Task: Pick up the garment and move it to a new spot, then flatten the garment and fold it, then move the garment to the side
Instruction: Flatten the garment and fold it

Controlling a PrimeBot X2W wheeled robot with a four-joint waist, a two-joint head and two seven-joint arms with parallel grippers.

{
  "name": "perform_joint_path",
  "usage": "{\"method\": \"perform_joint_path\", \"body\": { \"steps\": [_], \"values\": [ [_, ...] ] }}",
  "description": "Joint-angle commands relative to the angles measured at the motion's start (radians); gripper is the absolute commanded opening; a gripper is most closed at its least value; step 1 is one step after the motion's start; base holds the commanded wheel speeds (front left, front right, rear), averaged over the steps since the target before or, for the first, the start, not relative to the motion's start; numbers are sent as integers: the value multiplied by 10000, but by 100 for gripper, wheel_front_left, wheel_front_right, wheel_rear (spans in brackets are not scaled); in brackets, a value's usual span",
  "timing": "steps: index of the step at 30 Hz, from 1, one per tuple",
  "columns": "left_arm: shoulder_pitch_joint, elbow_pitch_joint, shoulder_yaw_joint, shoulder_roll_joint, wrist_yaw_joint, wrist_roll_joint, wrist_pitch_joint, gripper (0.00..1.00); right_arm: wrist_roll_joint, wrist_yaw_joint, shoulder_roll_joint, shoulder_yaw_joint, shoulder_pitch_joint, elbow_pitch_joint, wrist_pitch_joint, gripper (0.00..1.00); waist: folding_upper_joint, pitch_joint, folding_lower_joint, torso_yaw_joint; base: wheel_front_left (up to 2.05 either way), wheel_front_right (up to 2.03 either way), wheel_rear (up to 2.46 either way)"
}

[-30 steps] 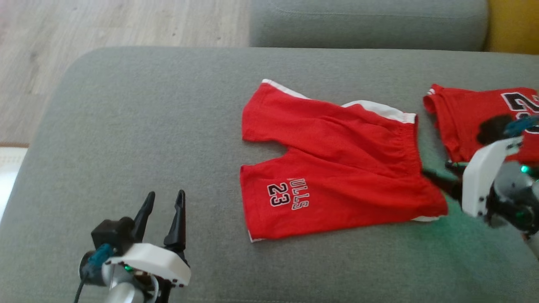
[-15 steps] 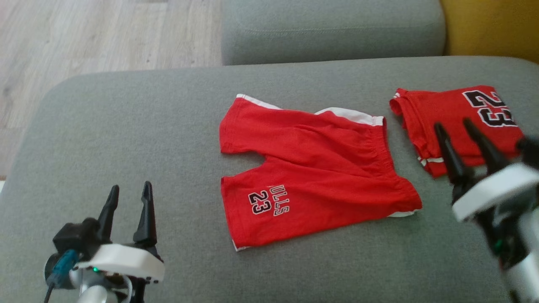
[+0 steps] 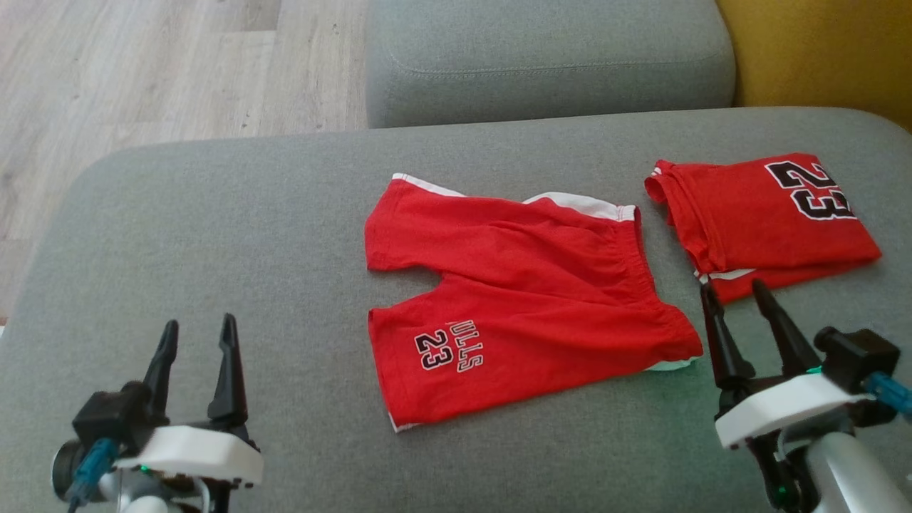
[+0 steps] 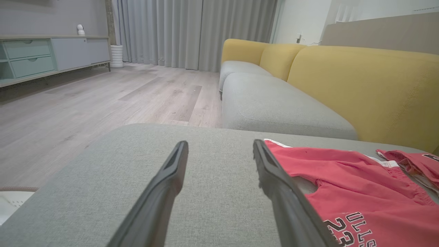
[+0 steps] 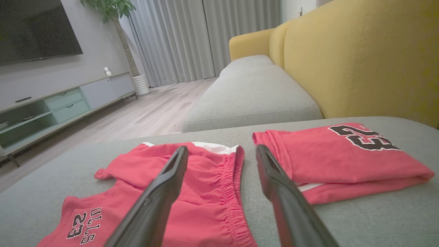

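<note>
Finds red shorts [image 3: 527,299] spread flat on the grey cushion [image 3: 214,235], folded red jersey [image 3: 762,214] just beside. Holds left jaws and right jaws open, empty.

Head view: looked steeply down from above onto the grey cushion [image 3: 214,235], red shorts [image 3: 527,285] centred, folded red jersey [image 3: 762,214] at right.
Left wrist view: sat low over the cushion, faced along the left gripper [image 4: 220,144] toward wooden floor [image 4: 85,103] and curtains [image 4: 171,31].
Right wrist view: sat low, near the shorts' waistband, faced along the right gripper [image 5: 222,148] toward the yellow backrest [image 5: 360,58].
Shared: cushion, shorts and jersey, in all views.
</note>
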Motion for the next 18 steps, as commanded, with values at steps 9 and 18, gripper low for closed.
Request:
{"method": "perform_joint_path", "body": {
  "steps": [9, 18],
  "values": [
    [-378, -109, 846, -192, -433, 345, -121, 100, -27, -7, -205, 249, -492, 91, -207, 100, 0, -31, 0, 34, 0, 0, 0],
    [-406, -22, 1068, -428, -742, 543, -122, 100, -11, -7, -451, 395, -577, 140, -80, 100, 0, 18, 0, 50, 0, 0, 0]
  ]
}}
